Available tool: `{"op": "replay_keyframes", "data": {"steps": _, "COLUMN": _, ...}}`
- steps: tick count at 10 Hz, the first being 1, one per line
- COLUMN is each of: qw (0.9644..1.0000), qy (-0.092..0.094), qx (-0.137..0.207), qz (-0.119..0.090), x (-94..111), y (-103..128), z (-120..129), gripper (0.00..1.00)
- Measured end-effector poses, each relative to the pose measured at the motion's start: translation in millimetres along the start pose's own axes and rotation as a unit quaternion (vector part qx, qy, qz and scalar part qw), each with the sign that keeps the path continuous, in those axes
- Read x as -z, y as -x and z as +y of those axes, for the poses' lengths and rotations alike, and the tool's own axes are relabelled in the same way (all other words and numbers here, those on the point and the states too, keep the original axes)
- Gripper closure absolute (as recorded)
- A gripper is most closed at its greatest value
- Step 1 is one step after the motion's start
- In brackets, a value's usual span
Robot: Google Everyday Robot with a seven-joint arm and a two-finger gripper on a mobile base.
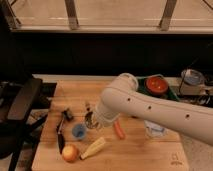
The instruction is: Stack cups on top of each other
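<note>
The light blue plastic cup [78,131] stands upright on the wooden board [135,155], left of centre. Just above and to its right is the shiny silver cup [89,118]. My white arm reaches in from the right, and my gripper [96,121] sits at its lower end, right against the silver cup and partly covering it. The gripper is shut, and it holds the silver cup. The arm hides how the gripper meets the silver cup.
A red bowl [156,85] sits in a green tray [172,92] at the back right, with a clear plastic bag [155,129] in front. An orange-red sausage-shaped item [119,130], a yellow corn-like piece [94,147], a round orange fruit [70,152] and a black tool [61,131] lie on the board. A black chair [22,100] stands left.
</note>
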Motion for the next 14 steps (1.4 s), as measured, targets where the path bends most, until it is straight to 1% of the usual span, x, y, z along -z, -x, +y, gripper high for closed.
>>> {"op": "replay_keyframes", "data": {"steps": 5, "qw": 0.9989, "qy": 0.031, "qx": 0.031, "qz": -0.016, "x": -27.9, "y": 29.4, "z": -21.7, "gripper": 1.00}}
{"op": "replay_keyframes", "data": {"steps": 8, "qw": 0.9976, "qy": 0.047, "qx": 0.046, "qz": -0.021, "x": -42.2, "y": 43.2, "z": -28.8, "gripper": 1.00}}
{"op": "replay_keyframes", "data": {"steps": 11, "qw": 0.9965, "qy": 0.063, "qx": 0.050, "qz": -0.021, "x": -61.0, "y": 47.1, "z": -33.9, "gripper": 1.00}}
{"op": "replay_keyframes", "data": {"steps": 14, "qw": 0.9962, "qy": 0.073, "qx": 0.042, "qz": -0.020, "x": -73.9, "y": 40.6, "z": -40.6, "gripper": 1.00}}
